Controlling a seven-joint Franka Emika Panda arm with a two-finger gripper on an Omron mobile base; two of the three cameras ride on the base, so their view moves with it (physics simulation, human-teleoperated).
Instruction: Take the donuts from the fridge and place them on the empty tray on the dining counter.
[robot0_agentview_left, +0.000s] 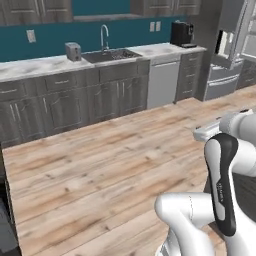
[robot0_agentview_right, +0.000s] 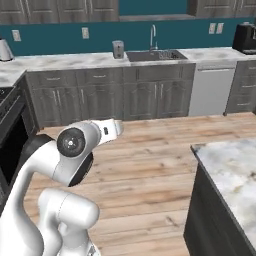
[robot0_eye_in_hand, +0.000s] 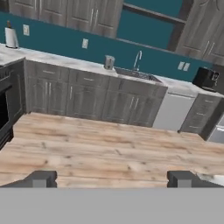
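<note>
The tool (robot0_eye_in_hand: 112, 179) is being carried spread wide and empty over the wood floor (robot0_eye_in_hand: 109, 148). The fridge (robot0_agentview_left: 227, 50) is being sighted at two o'clock in the left base view, one door seemingly ajar; the donuts cannot be made out. The dining counter (robot0_agentview_right: 235, 170) should be given wide berth while the fridge is being squarely approached.

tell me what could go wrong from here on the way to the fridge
The fridge stands far off at the end of the cabinets, so the base has a long drive. The dining counter sits close on the right and its corner could clip the arm. The open gripper holds nothing, and no donuts are in sight yet.
</note>
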